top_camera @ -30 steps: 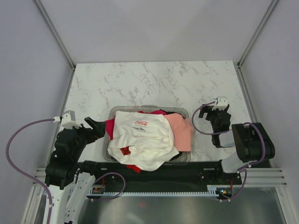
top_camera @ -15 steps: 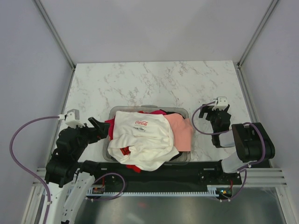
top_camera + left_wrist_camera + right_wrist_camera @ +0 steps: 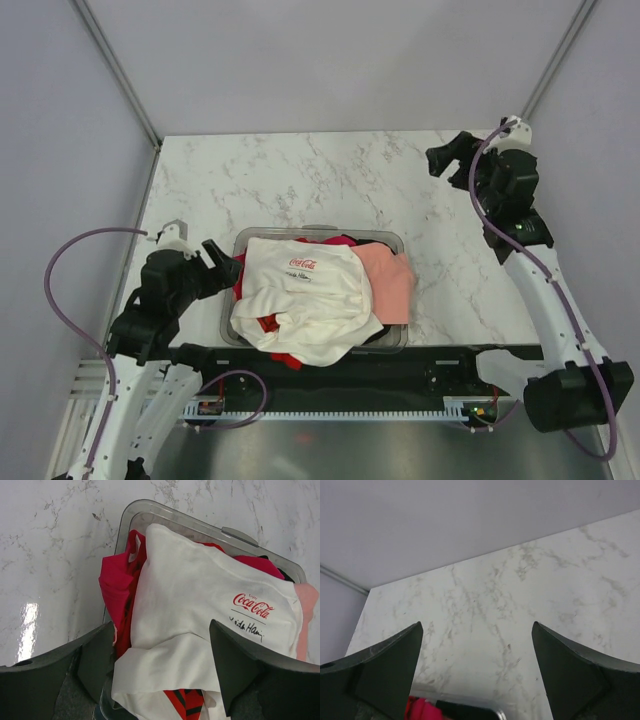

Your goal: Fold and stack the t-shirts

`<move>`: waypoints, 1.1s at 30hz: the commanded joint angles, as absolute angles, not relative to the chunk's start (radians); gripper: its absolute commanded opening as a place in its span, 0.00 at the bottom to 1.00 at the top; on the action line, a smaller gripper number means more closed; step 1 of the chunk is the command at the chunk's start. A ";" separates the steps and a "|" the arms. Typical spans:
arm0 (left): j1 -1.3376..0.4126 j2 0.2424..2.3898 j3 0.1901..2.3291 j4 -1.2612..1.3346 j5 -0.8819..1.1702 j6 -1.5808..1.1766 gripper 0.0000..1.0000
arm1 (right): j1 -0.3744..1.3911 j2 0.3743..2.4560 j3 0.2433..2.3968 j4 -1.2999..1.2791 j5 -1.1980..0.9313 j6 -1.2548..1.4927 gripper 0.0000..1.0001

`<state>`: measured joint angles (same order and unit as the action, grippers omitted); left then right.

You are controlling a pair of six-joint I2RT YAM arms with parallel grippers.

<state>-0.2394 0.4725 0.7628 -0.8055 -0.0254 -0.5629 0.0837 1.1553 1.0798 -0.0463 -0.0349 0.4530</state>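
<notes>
Left of the bin: left gripper [image 3: 220,265], jaws spread wide with nothing clamped; its tips hang over the bin's left rim, aimed at the heap.
Left wrist view: both fingers [image 3: 95,655] frame the pile, cream cloth lying below and between them. Cannot tell if they touch it.
Red tees: bright red cloth t-shirts [image 3: 237,272] bunched against the bin's left wall and spilling over it. More red peeks from under the cream one at the far side and at the near edge.
Bin: clear rectangular plastic bin [image 3: 395,240] on the white marble-patterned table [image 3: 300,180], near the front edge, between the two arm bases.
Top tee: cream-white soft t-shirt [image 3: 300,290] with red Coca-Cola lettering, crumpled on top of the heap. It covers most of the bin and hangs over the near rim; the print faces up, with a black handwritten line under it.
Pink tee: salmon-pink cloth t-shirt [image 3: 390,280] at the bin's right end, draped over the right rim, partly under the cream one.
Far right corner: right gripper [image 3: 447,160] raised, well apart from the bin, jaws wide and holding nothing. Bare marble and the back wall show between its fingers.
</notes>
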 commanded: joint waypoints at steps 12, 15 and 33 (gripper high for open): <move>-0.244 0.463 0.776 -0.784 -0.089 -0.578 0.84 | 0.713 1.026 0.994 -0.675 0.051 0.788 0.88; -0.244 0.451 0.772 -0.782 -0.095 -0.581 0.84 | 0.808 1.035 0.950 -0.649 0.086 0.840 0.83; -0.244 0.462 0.770 -0.782 -0.066 -0.583 0.81 | 0.920 1.157 0.899 -0.571 0.189 0.841 0.55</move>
